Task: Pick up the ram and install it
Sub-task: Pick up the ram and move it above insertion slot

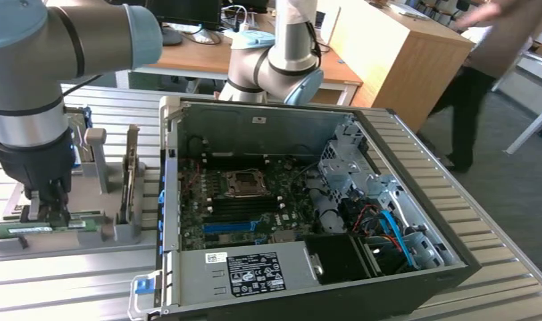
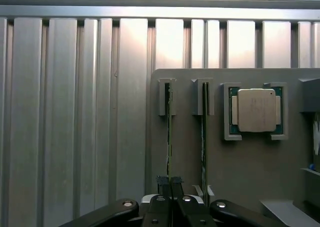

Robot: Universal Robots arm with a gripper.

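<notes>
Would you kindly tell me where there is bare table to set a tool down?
Free: the slatted table alongside the grey holder, and at the exterior view's right of the computer case. Crowded: the holder, where the gripper clamps the ram.

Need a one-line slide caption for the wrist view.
Gripper shut on the ram standing in its grey holder, with a second stick and the processor beside it.

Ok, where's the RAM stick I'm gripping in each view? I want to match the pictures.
Exterior view: the RAM stick lies at the exterior view's far left, green, between the fingers, in the grey holder.
Wrist view: edge-on, the RAM stick runs out from between the fingers; it is the thin strip farther from the silver chip.
Shared landmark: the grey holder.
</notes>
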